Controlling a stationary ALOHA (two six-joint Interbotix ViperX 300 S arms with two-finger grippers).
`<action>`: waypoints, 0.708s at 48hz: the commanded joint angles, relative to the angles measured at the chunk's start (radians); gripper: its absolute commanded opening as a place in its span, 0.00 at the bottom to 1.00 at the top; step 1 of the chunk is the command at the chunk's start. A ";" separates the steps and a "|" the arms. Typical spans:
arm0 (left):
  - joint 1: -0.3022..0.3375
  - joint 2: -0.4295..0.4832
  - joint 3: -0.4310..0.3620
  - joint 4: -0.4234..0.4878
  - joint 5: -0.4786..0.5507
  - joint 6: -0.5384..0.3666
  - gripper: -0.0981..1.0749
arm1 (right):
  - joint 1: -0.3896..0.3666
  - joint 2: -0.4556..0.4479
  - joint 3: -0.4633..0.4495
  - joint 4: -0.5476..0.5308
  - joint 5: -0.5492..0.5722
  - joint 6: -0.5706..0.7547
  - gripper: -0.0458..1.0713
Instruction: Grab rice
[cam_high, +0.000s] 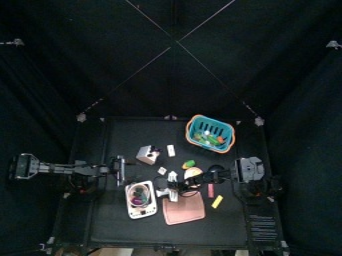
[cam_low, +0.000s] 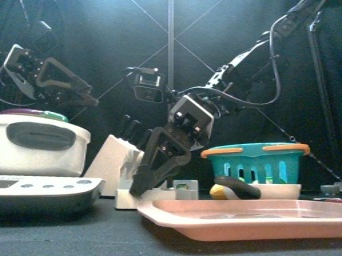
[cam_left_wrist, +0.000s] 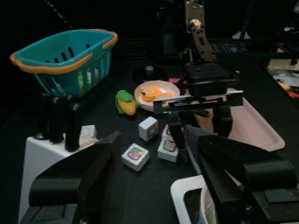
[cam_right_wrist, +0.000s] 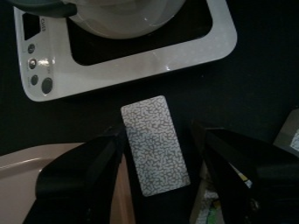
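Note:
The rice is a flat white speckled packet (cam_right_wrist: 156, 144) lying on the black table beside the white rice cooker (cam_right_wrist: 128, 35). My right gripper (cam_right_wrist: 160, 136) hangs over it, open, with one jaw on each side of the packet and a small gap at each. In the front view this gripper (cam_low: 154, 172) points down steeply between the knife block (cam_low: 114, 160) and the pink tray (cam_low: 254, 212). My left gripper (cam_left_wrist: 163, 188) is open and holds nothing, back at the table's left side (cam_high: 118, 172).
A teal basket (cam_high: 210, 130) stands at the back right. Small packets (cam_left_wrist: 136, 156) lie near a white knife block (cam_left_wrist: 59, 153). A plate of orange food (cam_left_wrist: 156, 92) and a yellow-green item (cam_left_wrist: 124, 101) sit mid-table. The pink tray (cam_high: 187, 208) is at the front.

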 joint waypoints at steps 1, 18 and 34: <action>0.000 0.000 -0.011 -0.002 -0.005 0.000 0.88 | -0.006 -0.018 -0.011 0.005 -0.002 0.000 0.81; 0.000 0.000 -0.011 -0.002 -0.005 0.000 0.88 | -0.011 -0.023 -0.012 0.006 0.000 0.002 0.73; 0.000 0.000 -0.011 0.000 -0.003 0.000 0.88 | -0.011 -0.063 -0.020 0.080 0.000 0.002 0.62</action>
